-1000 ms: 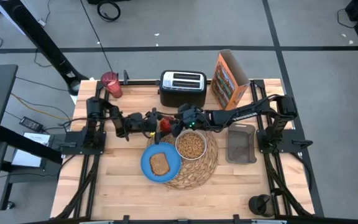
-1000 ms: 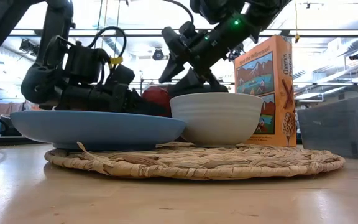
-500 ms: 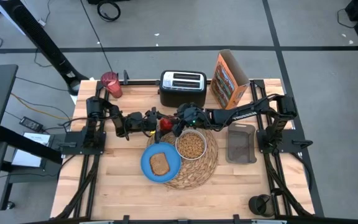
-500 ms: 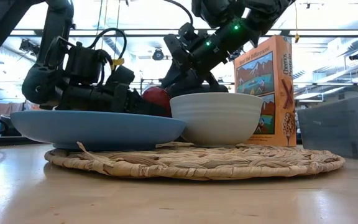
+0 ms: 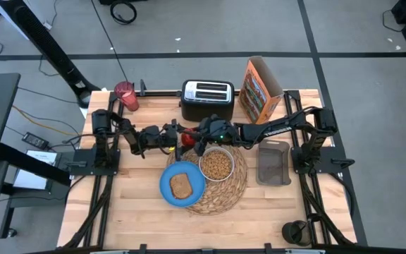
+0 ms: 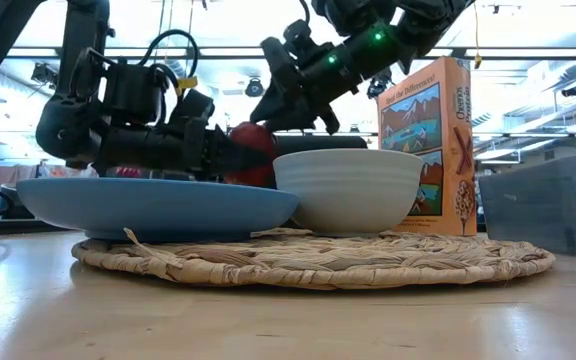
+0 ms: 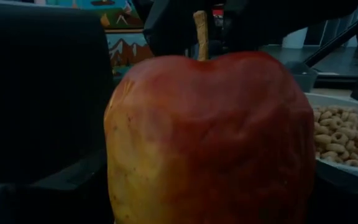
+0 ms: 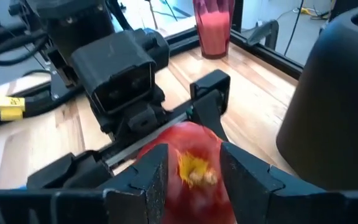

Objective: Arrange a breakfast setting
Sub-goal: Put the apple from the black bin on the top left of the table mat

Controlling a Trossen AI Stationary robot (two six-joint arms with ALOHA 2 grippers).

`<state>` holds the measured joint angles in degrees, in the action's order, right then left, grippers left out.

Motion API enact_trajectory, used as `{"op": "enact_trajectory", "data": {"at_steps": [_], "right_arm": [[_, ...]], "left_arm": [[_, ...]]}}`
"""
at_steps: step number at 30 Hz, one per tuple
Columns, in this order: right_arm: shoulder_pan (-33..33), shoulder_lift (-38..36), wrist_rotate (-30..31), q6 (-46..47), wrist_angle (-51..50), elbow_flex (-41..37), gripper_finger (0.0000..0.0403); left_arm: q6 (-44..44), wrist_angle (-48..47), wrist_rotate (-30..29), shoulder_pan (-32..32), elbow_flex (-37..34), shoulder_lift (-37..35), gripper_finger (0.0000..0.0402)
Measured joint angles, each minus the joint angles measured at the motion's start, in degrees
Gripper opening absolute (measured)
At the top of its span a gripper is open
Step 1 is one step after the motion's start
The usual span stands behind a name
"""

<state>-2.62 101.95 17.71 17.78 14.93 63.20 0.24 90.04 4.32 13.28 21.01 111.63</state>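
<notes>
The red apple (image 5: pixel 187 139) is held in my left gripper (image 5: pixel 180 138), just beyond the far rim of the blue plate (image 5: pixel 166 182) and left of the white bowl (image 6: pixel 348 190), which holds cereal. My right gripper (image 8: pixel 194 167) is open, slanting down over the apple, with a finger on each side of its stem. A toast slice (image 5: pixel 181 186) lies on the plate. Plate and bowl rest on the woven placemat (image 5: pixel 225 201). The pink-red cup (image 5: pixel 125 95) stands at the far left corner. No spoon shows. My left gripper pinches the apple between its two fingers, one finger (image 8: pixel 210 99) on each side of its body (image 7: pixel 204 137). The fingers come level from the table's left. The apple sits upright, stem (image 7: pixel 200 34) up; the plate hides its underside in the low view. My right gripper: I cannot tell whether its fingers (image 8: pixel 151 177) touch the apple.
A black toaster (image 5: pixel 207 99) and a cereal box (image 5: pixel 259 88) stand along the far edge. A grey container (image 5: pixel 273 164) lies to the right of the placemat. Bare wood lies toward the near edge on both sides.
My left gripper has risen with the apple, which stands higher behind the plate than before and stays upright. My right gripper has also gone up and a little toward the table's left, staying over the apple.
</notes>
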Motion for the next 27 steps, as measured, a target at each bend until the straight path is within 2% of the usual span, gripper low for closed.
{"op": "enact_trajectory", "data": {"at_steps": [11,22,27], "right_arm": [[0.22,-0.23,0.32,0.14,0.26,0.0,0.0109],[1.3,-2.59,5.58,-1.49,1.04,0.0,0.0129],[1.3,-3.36,4.32,-3.63,2.42,0.0,0.0131]], "left_arm": [[-1.13,0.05,0.07,-0.02,0.02,-0.02,0.0337],[0.32,0.18,0.09,-0.02,0.06,-4.68,0.0337],[0.41,-0.36,0.09,-0.02,0.02,-6.51,0.0337]]}}
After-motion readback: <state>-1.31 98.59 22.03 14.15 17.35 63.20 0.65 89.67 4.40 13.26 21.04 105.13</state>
